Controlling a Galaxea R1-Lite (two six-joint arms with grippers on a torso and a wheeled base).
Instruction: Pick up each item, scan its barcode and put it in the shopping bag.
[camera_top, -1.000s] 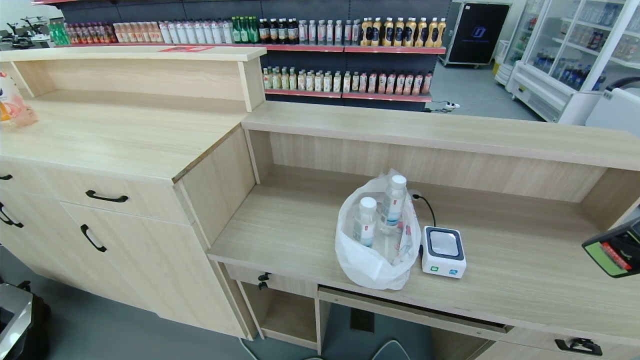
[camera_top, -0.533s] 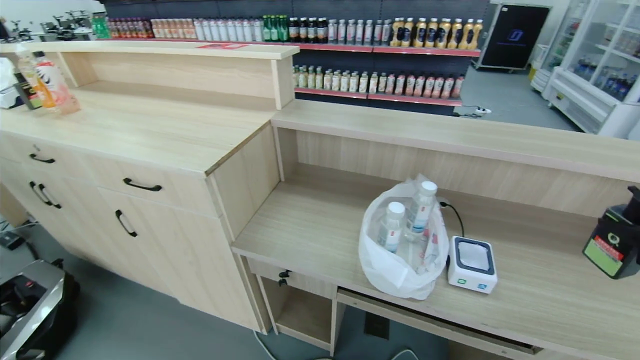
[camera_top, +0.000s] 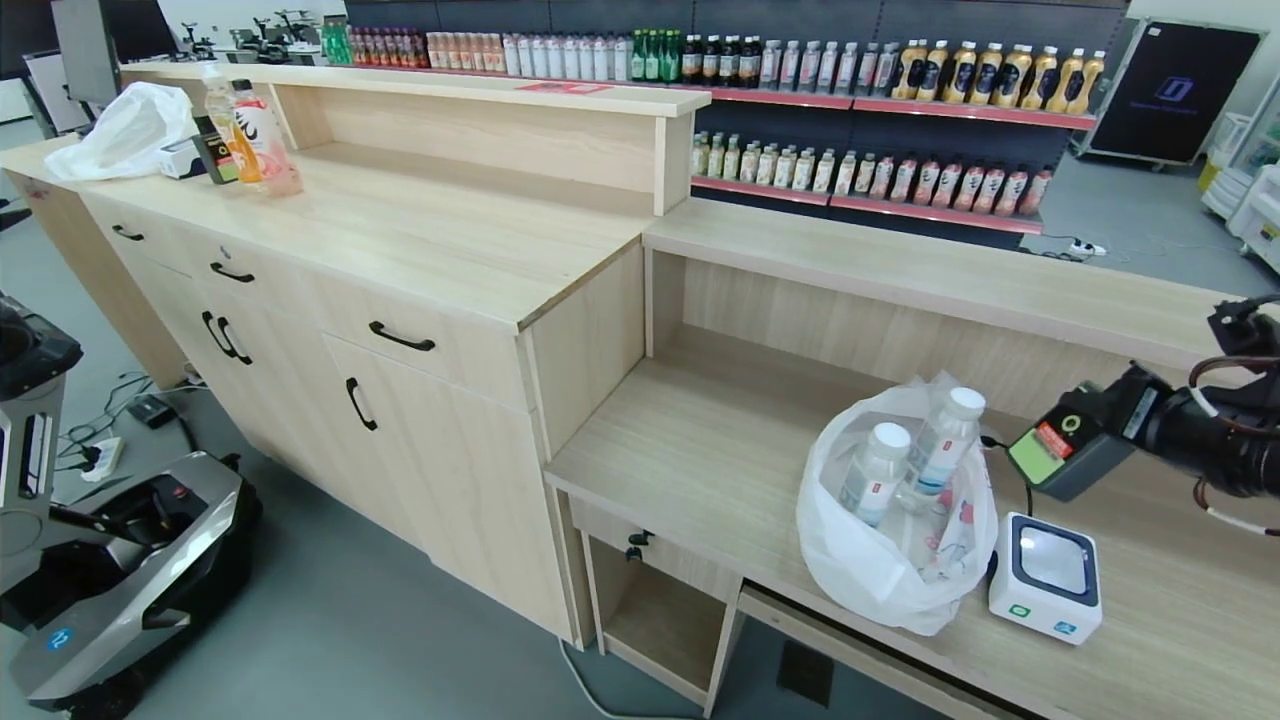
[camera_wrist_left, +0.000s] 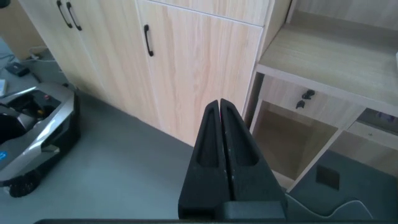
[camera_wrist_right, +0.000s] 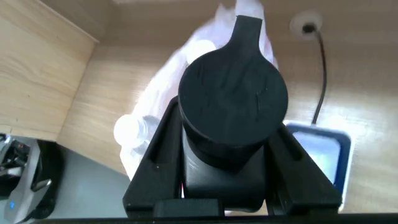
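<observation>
The whole head view has swung toward the robot's left, so the fixed furniture is sitting farther right in the picture. The right arm has also brought its load in from the far edge to hang close to the bag. On the left, the left gripper (camera_wrist_left: 220, 102) is staying high and nearly level in front of the cabinet doors (camera_wrist_left: 186, 68). Its fingers are pressing flat together with nothing between them, and it is well apart from all the goods. Toward the right, the white shopping bag (camera_top: 880, 570) is standing open on the lower desk (camera_top: 700, 440). It is already holding two clear bottles (camera_top: 875, 470) with white caps, and it is sitting just below and beside the right fingers. Those fingers, on the right gripper (camera_top: 1125, 415), are clamping a dark pack (camera_top: 1060, 455) with a green label and holding it in the air. The white scanner (camera_top: 1045, 575) is lying just beneath the pack, touching the bag's side, with its cable (camera_wrist_right: 320, 74) trailing behind. The barcode cannot be made out, and the scan looks like the step in hand. To do it well, the wrist should probably be turning the coded face down toward the glass window. It should then be lowering slowly, pausing level above the window and keeping clear of the bag's rim and the cable. Only then should it be sliding over the bag's mouth.
</observation>
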